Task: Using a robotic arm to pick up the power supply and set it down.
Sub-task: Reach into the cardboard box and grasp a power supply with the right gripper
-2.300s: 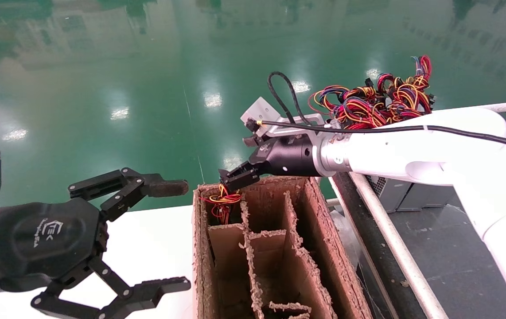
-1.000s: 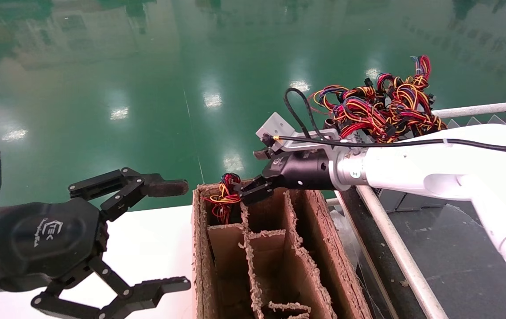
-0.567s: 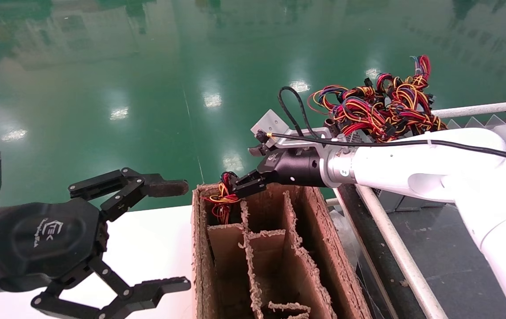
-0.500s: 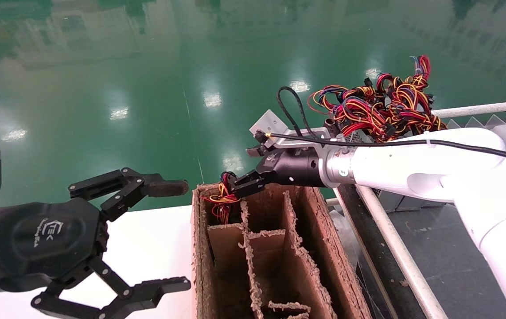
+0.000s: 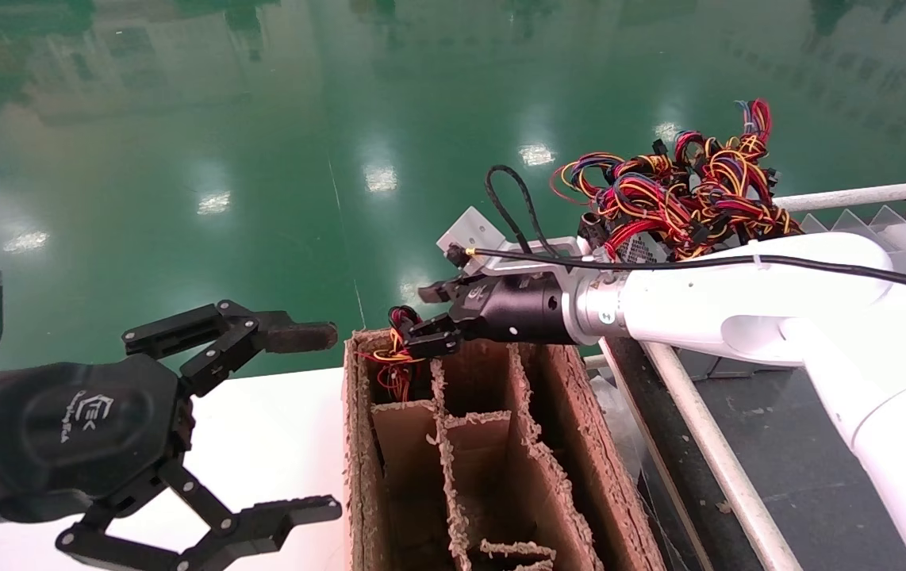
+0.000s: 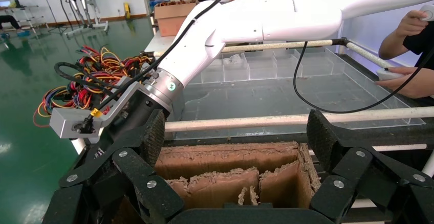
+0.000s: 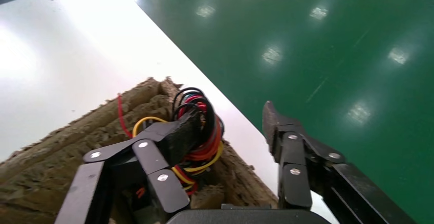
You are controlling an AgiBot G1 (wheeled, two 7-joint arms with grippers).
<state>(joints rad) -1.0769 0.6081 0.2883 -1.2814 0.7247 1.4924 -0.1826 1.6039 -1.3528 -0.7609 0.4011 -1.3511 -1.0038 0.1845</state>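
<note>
- right pincer (image 5: pixel 427 321): black linkage-fingered, on the glossy white jointed arm (image 5: pixel 739 297) with black wrist; reaches across the far end of the box. jaws half open, gripping nothing; in the right wrist view one finger (image 7: pixel 176 137) rests against the wire loop, the other stands clear over the green floor.
- power supply (image 5: pixel 397 361): seated in the far-left compartment of the box; only its bundle of red, yellow, orange and black wires shows, looping above the rim. the grey body is hidden below.
- ragged brown cardboard box with inner dividers (image 5: pixel 572 444): stands on the white surface (image 5: pixel 278 444); the other compartments, where their depths show, hold no unit.
- left pincer (image 5: pixel 207 432): black, parked high over the white surface beside the box, fingers wide apart, idle.
- heap of like units with tangled coloured wires (image 5: pixel 683 194): on the tray behind the right arm, well apart from the box.
- progress, as judged: one unit appears set down in its compartment, with the pincer open at its wires; whether this is a release or a fresh grasp cannot be told. if release, withdrawal remains, and the heap suggests more units to move.
</note>
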